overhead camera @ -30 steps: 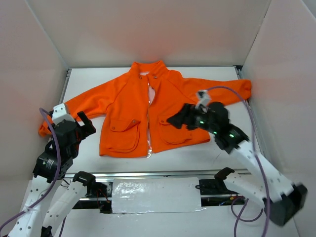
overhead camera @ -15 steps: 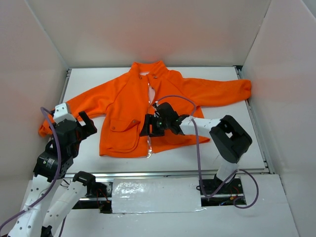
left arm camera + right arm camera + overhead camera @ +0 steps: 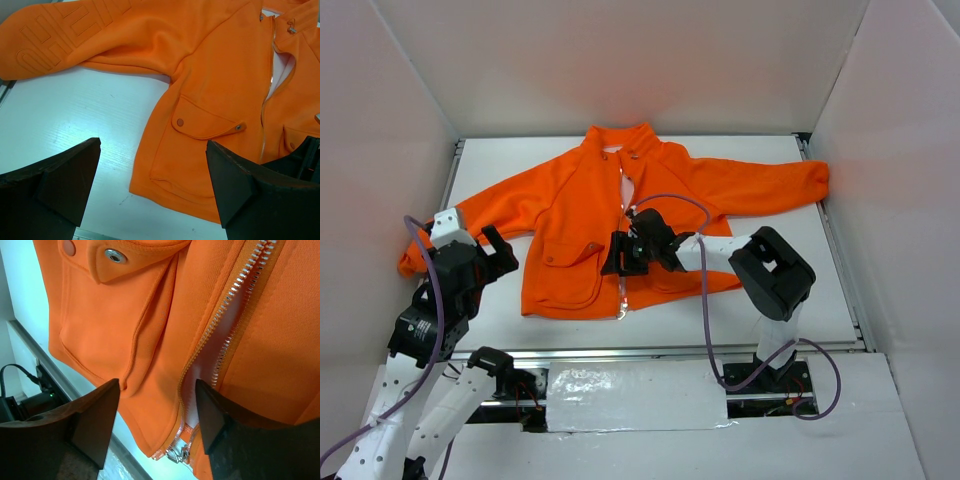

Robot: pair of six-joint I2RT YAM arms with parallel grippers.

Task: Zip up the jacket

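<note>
Hovering over the jacket (image 3: 570, 200), which lay flat on the table (image 3: 720, 150), my right gripper (image 3: 155, 425) had its fingers apart. The zipper pull (image 3: 177, 455) sat between them at the jacket's hem. The zipper (image 3: 220, 325) ran up toward the collar. My left gripper (image 3: 150, 185), fingers apart too, was off by the jacket's sleeve, farther away.

Overhead and wrist close-ups on jacket (image 3: 575, 200)
</note>
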